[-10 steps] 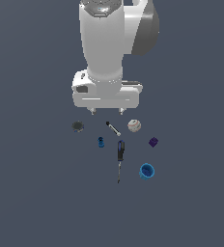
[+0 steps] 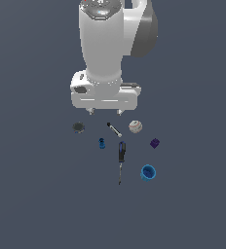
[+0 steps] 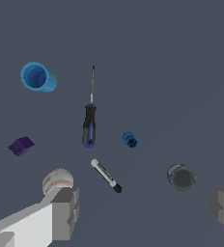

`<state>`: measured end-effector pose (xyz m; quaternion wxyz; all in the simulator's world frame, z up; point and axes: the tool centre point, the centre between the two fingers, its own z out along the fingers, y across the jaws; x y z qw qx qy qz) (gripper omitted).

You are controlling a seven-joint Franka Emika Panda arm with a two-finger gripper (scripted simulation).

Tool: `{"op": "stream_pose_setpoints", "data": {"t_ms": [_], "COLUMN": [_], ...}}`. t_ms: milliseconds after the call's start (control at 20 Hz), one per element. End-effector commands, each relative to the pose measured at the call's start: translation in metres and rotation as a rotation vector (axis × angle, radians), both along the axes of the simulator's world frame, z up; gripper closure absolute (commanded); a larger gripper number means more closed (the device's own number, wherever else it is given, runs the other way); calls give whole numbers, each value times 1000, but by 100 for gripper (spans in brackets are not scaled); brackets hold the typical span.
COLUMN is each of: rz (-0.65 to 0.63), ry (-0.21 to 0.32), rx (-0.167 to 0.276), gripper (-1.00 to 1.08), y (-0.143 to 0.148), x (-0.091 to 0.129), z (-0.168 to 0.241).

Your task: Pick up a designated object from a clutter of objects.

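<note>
The tiny dark purple block (image 2: 154,143) lies on the floor at the exterior view's right of the clutter; it also shows in the wrist view (image 3: 21,145). My gripper (image 2: 104,111) hangs open and empty high above the clutter, over the marker-like stick (image 2: 114,129). Its two fingers (image 3: 65,212) stand wide apart in the wrist view. The purple block is well off to the side of the gripper, beyond the white baseball (image 2: 135,126).
A dark disc (image 2: 78,127), a small blue cylinder (image 2: 102,143), a screwdriver with a black-blue handle (image 2: 121,154) and a blue cup (image 2: 148,172) lie scattered on the grey floor. The baseball (image 3: 58,181) sits close to one finger in the wrist view.
The arm has shifted slightly to the exterior view's left; the objects look unmoved.
</note>
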<state>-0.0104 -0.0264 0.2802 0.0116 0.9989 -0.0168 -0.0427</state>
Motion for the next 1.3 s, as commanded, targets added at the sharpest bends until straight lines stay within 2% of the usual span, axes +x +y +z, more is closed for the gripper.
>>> {"op": "stream_pose_setpoints", "data": {"t_ms": [0,350,650,950,1250], "rz": [-9,8,86,223,416], "ry": [2,0,-7,-21,-41], "rx": [-8,-8,-15,-19,-8], "gripper": [-92,-92,-92,-92,-92], "y": [-5,1,26,72,139], "x": [-1,1,8,15,12], "z": [1,-4,-27,-68,-123]}}
